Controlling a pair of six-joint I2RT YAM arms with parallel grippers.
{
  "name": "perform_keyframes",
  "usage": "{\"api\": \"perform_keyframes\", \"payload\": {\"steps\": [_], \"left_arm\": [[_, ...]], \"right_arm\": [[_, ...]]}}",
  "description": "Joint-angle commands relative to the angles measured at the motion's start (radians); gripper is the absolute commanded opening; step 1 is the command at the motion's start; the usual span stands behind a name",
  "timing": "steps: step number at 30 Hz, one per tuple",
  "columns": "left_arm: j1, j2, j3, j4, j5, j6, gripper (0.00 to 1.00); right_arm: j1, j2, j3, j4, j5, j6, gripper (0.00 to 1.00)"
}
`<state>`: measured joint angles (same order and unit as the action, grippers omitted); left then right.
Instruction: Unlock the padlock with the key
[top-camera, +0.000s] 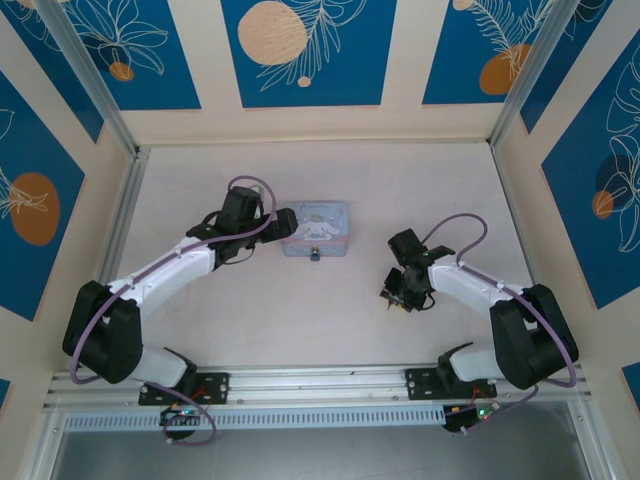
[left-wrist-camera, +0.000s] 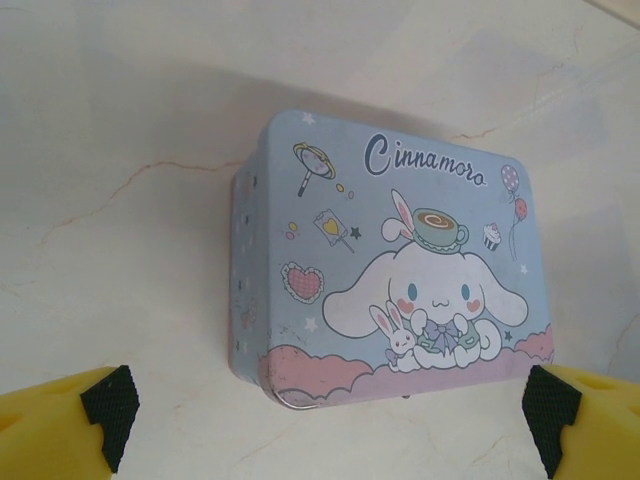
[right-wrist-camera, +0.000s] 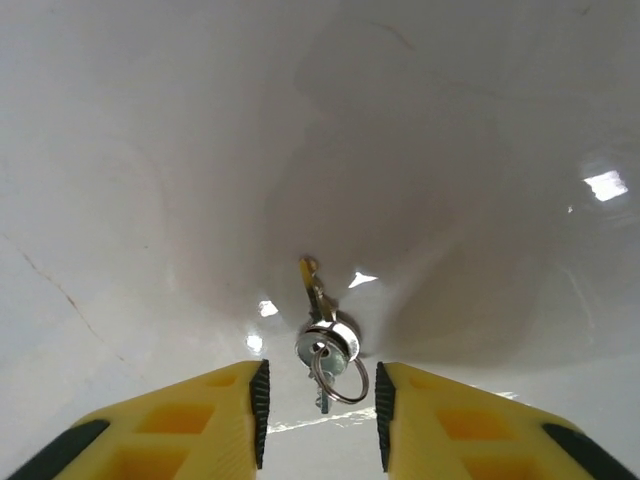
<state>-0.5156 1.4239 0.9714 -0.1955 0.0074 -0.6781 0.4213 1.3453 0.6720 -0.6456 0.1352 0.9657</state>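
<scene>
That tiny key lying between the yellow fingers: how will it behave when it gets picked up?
Probably stiff and light: the key looks like thin metal. It lies on the glossy table, so it may skid rather than lift. Its loose ring would likely dangle and swing.

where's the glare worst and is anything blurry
right wrist view: bright glare spots on the glossy table around the key, which looks sharp; left wrist view: crisp cinnamoroll tin, soft shadow beyond it; top view: even light, no glare
</scene>
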Motion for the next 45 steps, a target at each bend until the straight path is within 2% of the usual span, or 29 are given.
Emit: {"api": "perform_keyframes", "payload": {"steps": [1,5,9,13,17,18,20,26,33,45], "left_arm": [[-0.001,-0.007,-0.008,0.014,0.023,0.015,1.0],[-0.001,0.0,-0.007,0.022,0.025,0.012,1.0],[-0.001,0.005,-0.002,0.023,0.026,0.012,1.0],[-0.001,0.004,-0.003,0.022,0.026,0.01,1.0],[-0.002,0.003,-0.008,0.027,0.029,0.005,1.0],[-0.002,0.003,-0.008,0.029,0.031,0.003,1.0],[-0.002,0.004,-0.01,0.027,0.032,0.002,1.0],[-0.002,-0.003,-0.017,0.027,0.029,0.005,1.0],[-0.002,-0.003,-0.02,0.042,0.037,-0.004,1.0],[-0.002,0.024,-0.014,0.073,0.063,-0.012,1.0]], "right_arm": [[0.024,0.002,0.016,0.014,0.0,0.018,0.29],[0.058,0.011,0.03,0.069,-0.035,0.016,0.17],[0.121,-0.017,0.06,0.142,-0.058,-0.021,0.15],[0.124,-0.053,0.084,0.062,0.026,0.0,0.23],[0.1,-0.038,0.096,-0.049,0.085,0.022,0.57],[0.091,-0.031,0.095,-0.07,0.097,0.035,0.61],[0.08,-0.024,0.087,-0.084,0.103,0.058,0.63],[0.055,-0.025,0.053,-0.085,0.122,0.164,0.57],[0.019,-0.018,0.022,-0.036,0.086,0.24,0.49],[0.015,0.028,0.009,0.033,0.015,0.29,0.46]]}}
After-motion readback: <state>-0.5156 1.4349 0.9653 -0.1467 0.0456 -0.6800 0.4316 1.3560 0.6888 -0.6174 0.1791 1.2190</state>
